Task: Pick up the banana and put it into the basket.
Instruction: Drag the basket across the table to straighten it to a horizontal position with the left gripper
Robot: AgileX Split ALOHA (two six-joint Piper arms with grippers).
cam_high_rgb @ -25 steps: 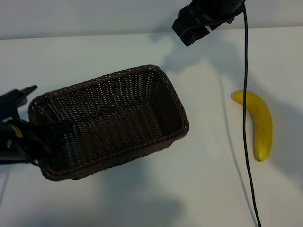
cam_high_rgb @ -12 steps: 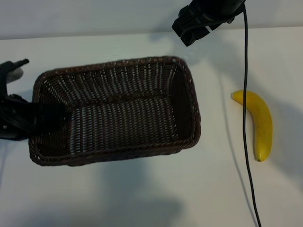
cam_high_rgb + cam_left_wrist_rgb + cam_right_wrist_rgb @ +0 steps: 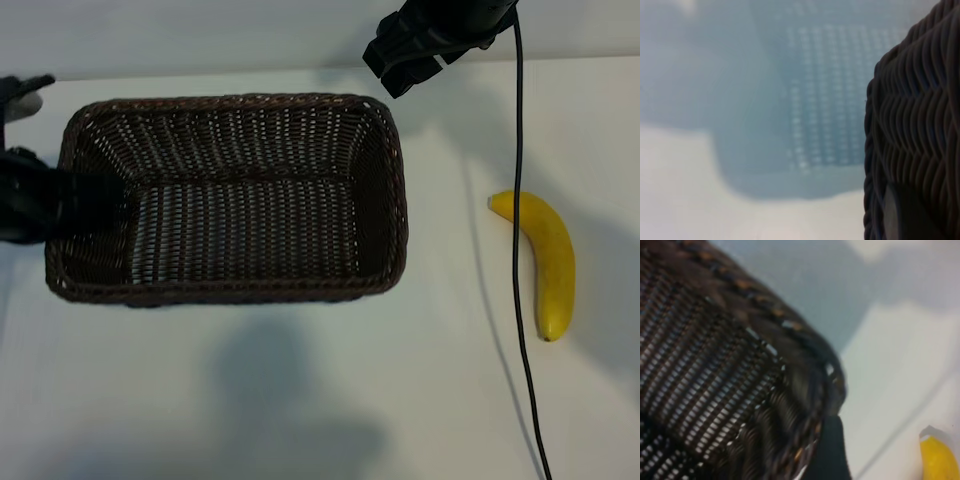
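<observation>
Exterior view: the left gripper [image 3: 75, 205] clamps the dark woven wicker basket [image 3: 235, 115] at its nine-o'clock end, apparently lifted. At three o'clock the curved yellow banana [image 3: 550, 262] lies untouched. The right gripper [image 3: 405, 60], parked at twelve, gapes empty.

Left wrist view: wicker at right, shadowed table beside it.

Right wrist view: the banana remains unpicked.

Lab: bare white table [image 3: 300, 400], robot arms

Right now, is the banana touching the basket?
Apart. The exterior view shows bare table between the banana and the basket, which the left gripper holds.
</observation>
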